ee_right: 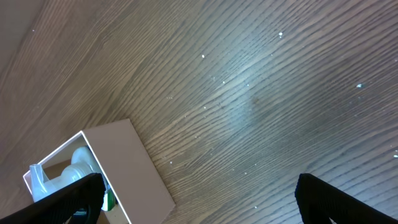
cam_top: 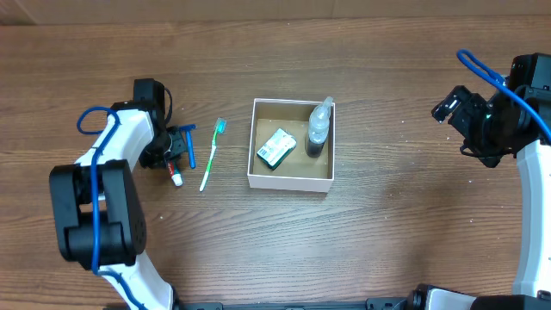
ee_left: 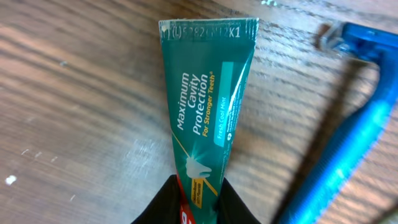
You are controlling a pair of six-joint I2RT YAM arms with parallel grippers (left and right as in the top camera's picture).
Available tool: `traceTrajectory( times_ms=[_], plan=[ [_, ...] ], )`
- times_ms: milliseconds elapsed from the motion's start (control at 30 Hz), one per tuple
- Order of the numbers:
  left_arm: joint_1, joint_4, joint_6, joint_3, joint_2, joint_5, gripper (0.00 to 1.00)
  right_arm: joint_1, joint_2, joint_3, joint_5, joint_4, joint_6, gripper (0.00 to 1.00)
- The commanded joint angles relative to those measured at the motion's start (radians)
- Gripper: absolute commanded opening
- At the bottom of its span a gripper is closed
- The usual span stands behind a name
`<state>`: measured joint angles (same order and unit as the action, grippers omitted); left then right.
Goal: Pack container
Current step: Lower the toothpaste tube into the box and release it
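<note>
Left gripper (ee_left: 198, 202) is pinching the teal plastic toothpaste tube (ee_left: 205, 99) near its red-printed end. Its two black fingers (ee_left: 155, 208) are pressing in from either side while the tube is lying flat on the brown wood-grain table (cam_top: 387, 241). I am gripping across the narrow width because, as I judge it, that hold suits a flat tube best. Just beside it the blue plastic razor (ee_left: 354, 137) is lying at an angle, close enough that I am watching for a snag on the lift. Further out, the green-and-white toothbrush (cam_top: 211, 157) is lying between the tube and the square, shallow, white-walled cardboard container (cam_top: 290, 182), which is sitting mid-table, well apart from my grip. Inside it a green soap packet (cam_top: 275, 148) is lying flat and a clear bottle with dark contents (cam_top: 318, 131) is sitting along the right wall, leaving bare floor for the tube. Right gripper (ee_right: 199, 186) is hanging spread wide and empty, off to the right so it is not crowding the box.
</note>
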<state>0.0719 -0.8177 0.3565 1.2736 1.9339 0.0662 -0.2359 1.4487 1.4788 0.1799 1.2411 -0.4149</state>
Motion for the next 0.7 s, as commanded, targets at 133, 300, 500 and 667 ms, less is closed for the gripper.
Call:
traceTrajectory(
  times_ms=[133, 300, 500, 667],
  plan=[
    [-0.082, -0.074, -0.043, 0.089, -0.364, -0.189, 0.15, -0.004, 0.001, 0.004, 0.005, -0.005, -0.002, 1.00],
    [-0.258, 0.018, -0.042, 0.090, -0.444, -0.216, 0.15, -0.004, 0.001, 0.004, 0.005, -0.005, -0.001, 1.00],
    [-0.458, 0.165, -0.038, 0.089, -0.327, -0.164, 0.18, -0.004, 0.001, 0.004, 0.005, -0.005, -0.002, 1.00],
    [-0.501, 0.270, -0.039, 0.089, -0.230, -0.206, 0.26, -0.004, 0.001, 0.004, 0.005, -0.005, -0.002, 1.00]
  ],
)
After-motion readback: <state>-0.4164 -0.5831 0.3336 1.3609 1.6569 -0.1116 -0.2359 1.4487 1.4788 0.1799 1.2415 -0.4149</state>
